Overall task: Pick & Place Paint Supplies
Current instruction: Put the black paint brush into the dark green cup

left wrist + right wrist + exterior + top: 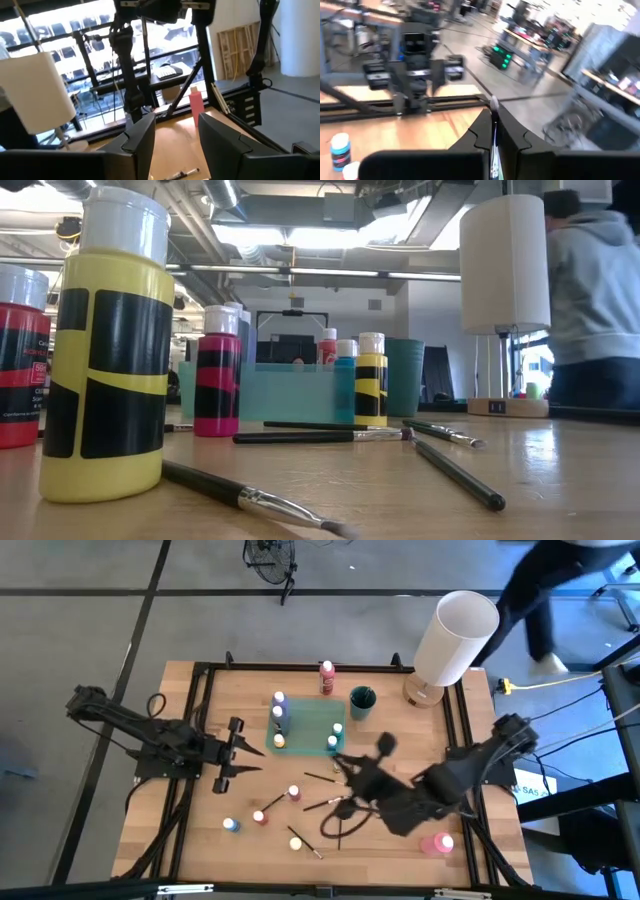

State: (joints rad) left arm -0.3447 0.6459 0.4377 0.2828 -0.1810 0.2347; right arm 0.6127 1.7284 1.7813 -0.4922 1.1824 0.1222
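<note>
1. I have the right gripper [493,131] over the middle of the bench [180,830], its jaws closed on a thin brush [493,107] whose bristle end sticks out past the fingertips; in the high view the right gripper [352,772] hangs just beside the teal tray [305,720].
2. My left gripper [240,752] waits at the bench's left side, jaws parted and holding nothing; the left wrist view shows a clear gap between its fingers [142,137].
3. The teal tray holds several white-capped bottles, among them a purple bottle [279,704].
4. A red bottle [327,677] stands behind the tray, near a dark green cup [361,701].
5. Loose on the bench in front of the tray: a blue bottle [231,825], a yellow bottle [296,842], a pink bottle [437,843] standing near the right edge, and several dark brushes [305,843].
6. The big white cylinder [455,636] stands at the far right corner.
</note>
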